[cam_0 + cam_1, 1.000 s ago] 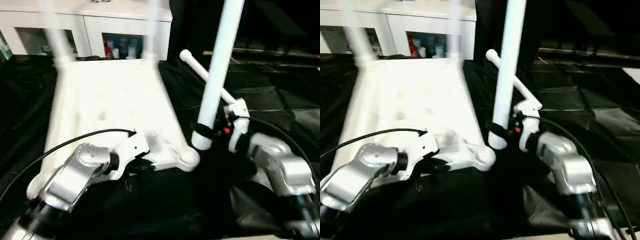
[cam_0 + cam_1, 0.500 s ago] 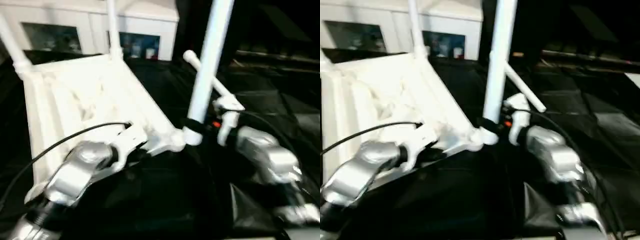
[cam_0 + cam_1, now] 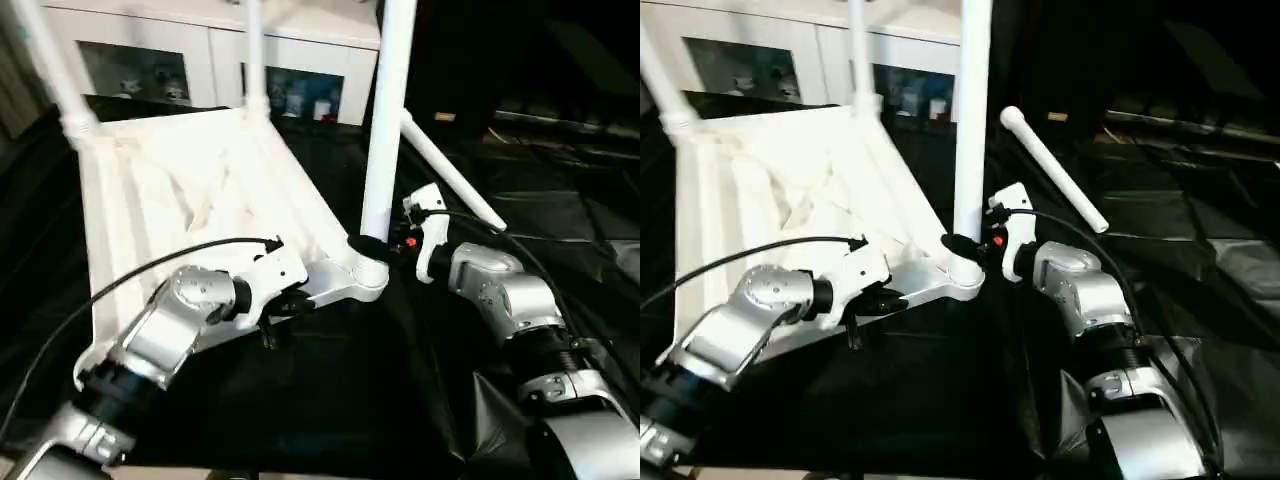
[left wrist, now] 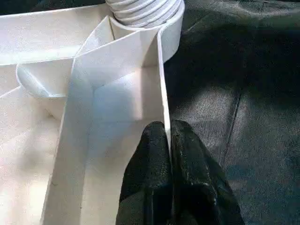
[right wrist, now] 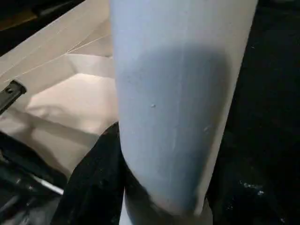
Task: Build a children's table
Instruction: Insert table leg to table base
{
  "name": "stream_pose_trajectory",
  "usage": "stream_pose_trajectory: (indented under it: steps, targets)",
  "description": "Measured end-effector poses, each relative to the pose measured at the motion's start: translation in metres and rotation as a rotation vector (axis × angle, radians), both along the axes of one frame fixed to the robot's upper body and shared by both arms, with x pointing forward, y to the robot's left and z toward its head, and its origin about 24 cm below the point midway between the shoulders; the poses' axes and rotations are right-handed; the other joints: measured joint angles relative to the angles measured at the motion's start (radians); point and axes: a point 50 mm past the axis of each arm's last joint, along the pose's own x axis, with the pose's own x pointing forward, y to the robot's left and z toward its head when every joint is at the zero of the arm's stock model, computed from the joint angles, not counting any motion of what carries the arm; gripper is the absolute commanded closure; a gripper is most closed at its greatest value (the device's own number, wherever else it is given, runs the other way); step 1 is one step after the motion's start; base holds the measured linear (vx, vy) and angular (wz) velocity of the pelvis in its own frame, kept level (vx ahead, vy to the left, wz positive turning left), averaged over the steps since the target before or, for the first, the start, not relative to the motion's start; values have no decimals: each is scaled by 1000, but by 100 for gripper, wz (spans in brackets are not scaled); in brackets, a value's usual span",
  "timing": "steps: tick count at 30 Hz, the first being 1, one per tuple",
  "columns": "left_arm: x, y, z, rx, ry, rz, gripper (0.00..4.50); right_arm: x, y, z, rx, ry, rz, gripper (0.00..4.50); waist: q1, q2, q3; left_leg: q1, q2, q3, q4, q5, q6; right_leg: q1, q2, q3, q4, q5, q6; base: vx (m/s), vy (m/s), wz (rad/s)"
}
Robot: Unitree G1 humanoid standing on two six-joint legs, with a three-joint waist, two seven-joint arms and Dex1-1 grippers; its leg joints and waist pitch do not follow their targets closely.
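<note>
Leg (image 3: 385, 130) in right tool (image 3: 385, 248) now seated upright in tabletop (image 3: 190, 190) corner socket (image 3: 368, 275).

A: What's cut off?
B: The upright leg (image 3: 388, 110) held by the right claw (image 3: 372, 247) runs past the top edge; so do both far legs (image 3: 45, 65).
A: And the cabinet (image 3: 200, 60)?
B: Its contents are too small to tell.

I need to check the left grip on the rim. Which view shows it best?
The left wrist view: the left gripper pinches the tabletop rim between its black fingers. Both eye views show it from afar, its jaws partly hidden.
</note>
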Motion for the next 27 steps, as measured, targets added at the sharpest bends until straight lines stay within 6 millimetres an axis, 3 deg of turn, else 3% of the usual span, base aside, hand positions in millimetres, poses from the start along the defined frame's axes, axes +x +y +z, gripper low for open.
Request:
stream_pose_trajectory:
  steps: [9,17,27]
  targets:
    - [2,1,0,-3,6,-10,450,1,-1,-2,12,-6,0,262,1,0,0,0,1,0,0,1,-2,0,0,0,1,0,0,0,0,0]
    - [5,0,0,-6,17,-14,450,-5,-8,-14,135,-12,-75,262,3,0,0,-1,2,0,0,2,-3,1,0,-2,1,1,0,0,0,0]
    - [9,0,-1,-5,23,-18,450,-18,-9,-30,232,-142,-172,262,7,7,1,0,3,0,-1,2,-4,1,0,-4,1,2,-2,0,0,0]
